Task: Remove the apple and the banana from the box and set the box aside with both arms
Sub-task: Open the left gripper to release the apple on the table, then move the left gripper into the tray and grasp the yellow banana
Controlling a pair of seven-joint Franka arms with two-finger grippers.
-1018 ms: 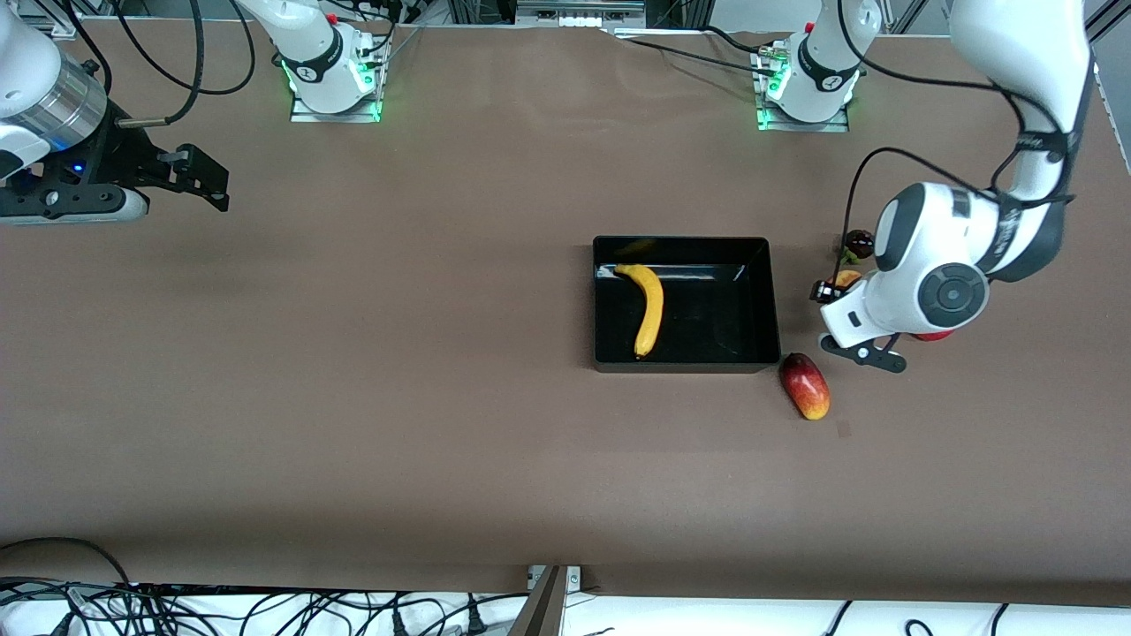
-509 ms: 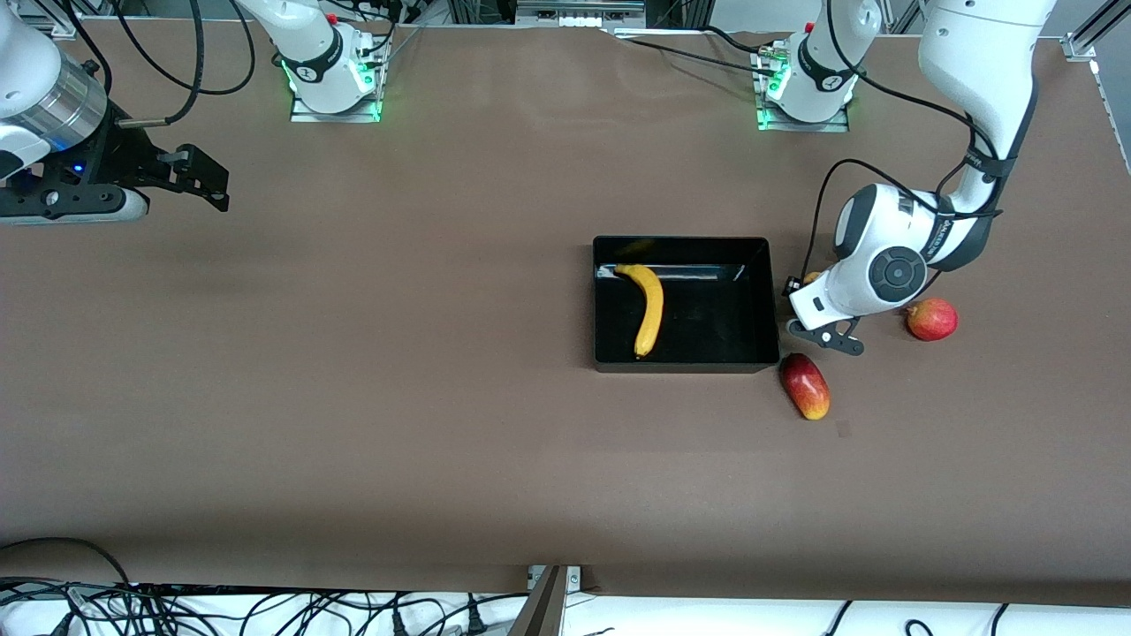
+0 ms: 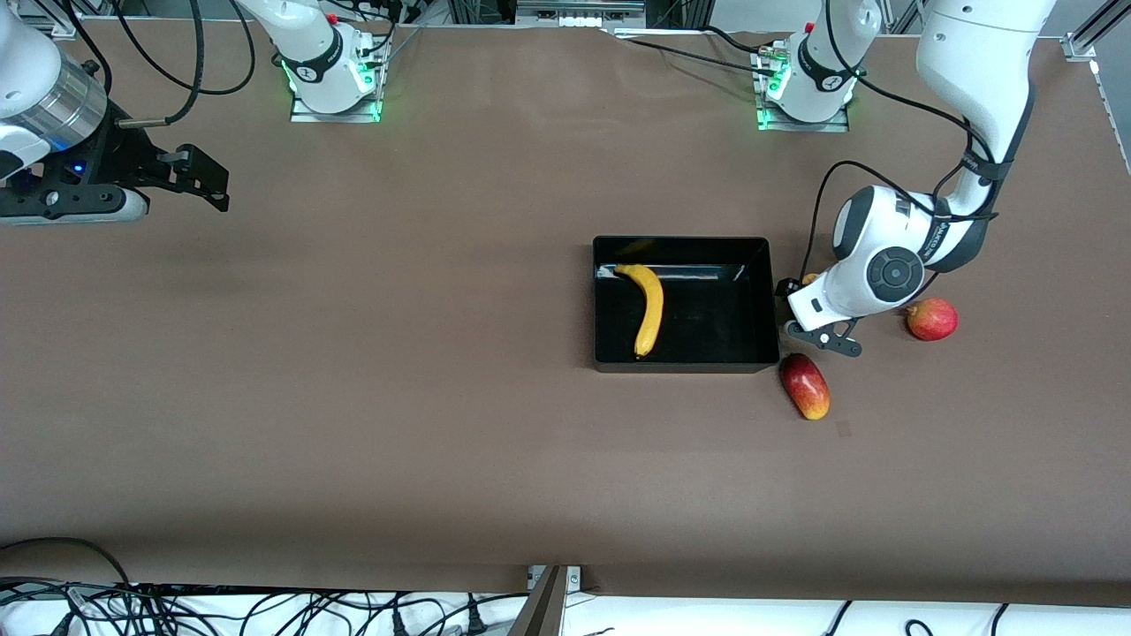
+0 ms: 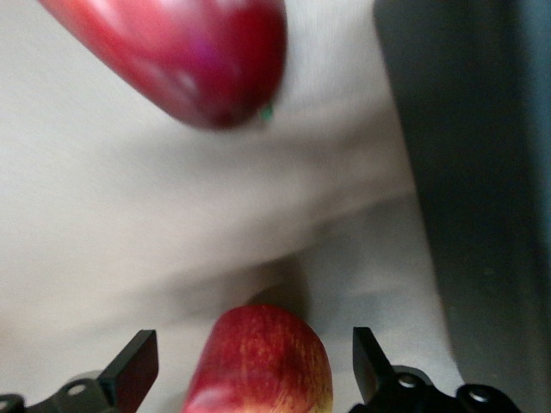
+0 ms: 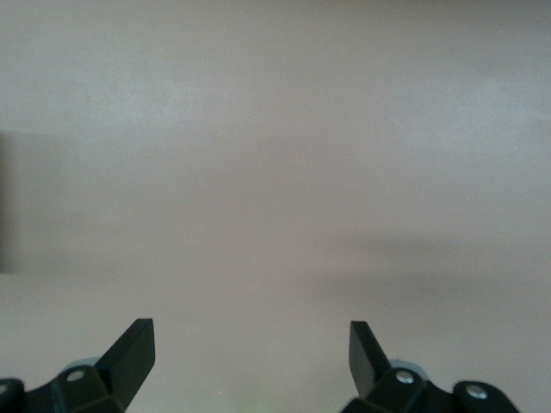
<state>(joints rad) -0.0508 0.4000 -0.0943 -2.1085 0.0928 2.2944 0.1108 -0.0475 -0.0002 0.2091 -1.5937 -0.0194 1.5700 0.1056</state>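
Even, bright overhead light falls on the brown worktop (image 3: pixel 353 397) in the front view, which is sharp throughout; shadows there are faint and soft. The glossy inside of the black box (image 3: pixel 760 265) carries a thin pale streak of glare. Green lamps glow at both arm bases. In the left wrist view the worktop looks washed out and pale, the mango (image 4: pixel 181 56) is blurred and out of focus, and the apple (image 4: pixel 263 361) shows its streaks more clearly, casting a soft dark shadow. The right wrist view is pale and hazy, with dim banded shading.
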